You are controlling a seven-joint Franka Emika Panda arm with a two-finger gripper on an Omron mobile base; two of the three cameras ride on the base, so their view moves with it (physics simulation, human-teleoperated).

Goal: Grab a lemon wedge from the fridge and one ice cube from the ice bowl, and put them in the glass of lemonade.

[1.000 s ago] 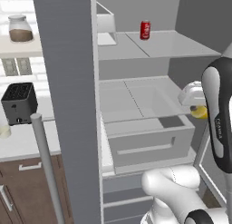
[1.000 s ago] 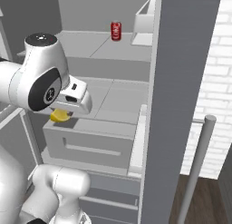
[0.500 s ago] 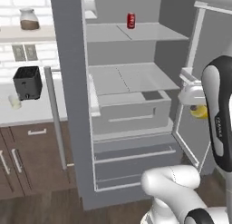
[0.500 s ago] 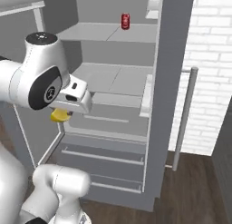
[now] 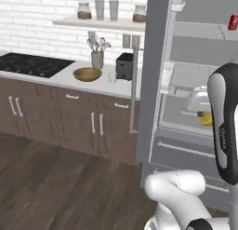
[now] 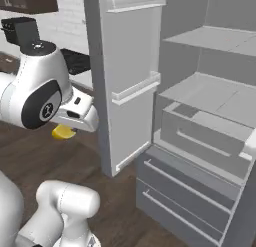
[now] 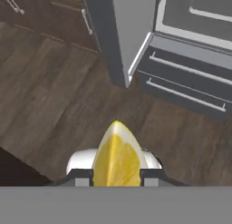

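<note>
**Guide:** Kitchen with a dark wood floor (image 7: 50,96), brown cupboards along a white brick wall, and a tall grey fridge (image 5: 155,75) standing with its door open.

**Listener:** Where is the lemon wedge?

**Guide:** The lemon wedge (image 7: 117,155) is sitting pinched between the two fingers of the gripper (image 7: 117,177), pointed tip outward, hanging over the floor just in front of the fridge drawers. In the side views, the lemon shows as a yellow lump under the white hand.

**Listener:** And the glass?

**Guide:** The small glass of lemonade (image 5: 111,77) is waiting on the counter (image 5: 60,77), between the wooden ice bowl (image 5: 87,74) and a black toaster (image 5: 124,66), well apart from the gripper.

**Listener:** How should the carry go?

**Guide:** I'd judge it needs a steady squeeze, a level hand, and a release directly above the glass rim, since the wedge looks about as wide as the glass.
</note>
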